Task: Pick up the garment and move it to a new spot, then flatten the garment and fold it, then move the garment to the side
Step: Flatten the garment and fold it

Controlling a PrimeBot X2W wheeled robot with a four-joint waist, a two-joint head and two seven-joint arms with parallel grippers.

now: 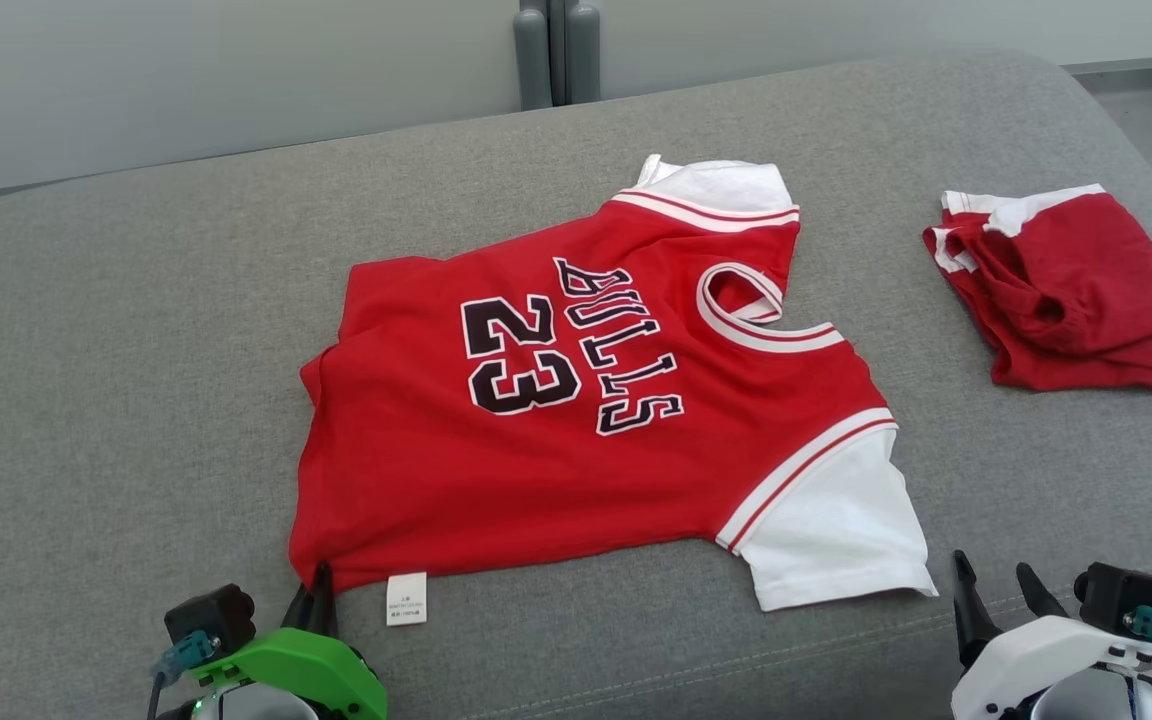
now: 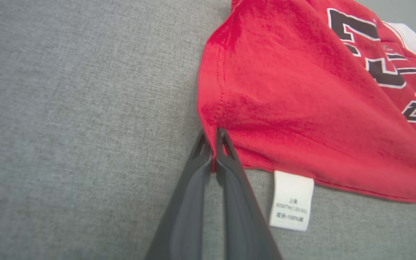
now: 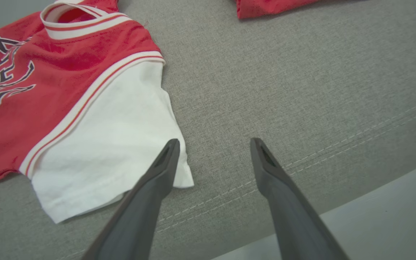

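The jersey (image 1: 576, 470) reads "BULLS" and "23"; hem tag (image 2: 291, 200) shows "100%" (rest blurred).

**My left gripper** (image 1: 322, 582): low at the left of the head view. Green wrist housing (image 1: 291, 665), with a black camera block (image 1: 211, 612) mounted on its outer side. Two long dark fingers (image 2: 237, 187) pressed together tip to tip, pointing forward. A sliver of the garment (image 2: 284, 90), its red hem corner, is pinched between the tips.

**My right gripper** (image 1: 991, 570): low at the right of the head view. White wrist housing (image 1: 1026, 645), with a matching black block on its outer side. Two long dark fingers spread wide apart, tips pointing forward, jaws empty.
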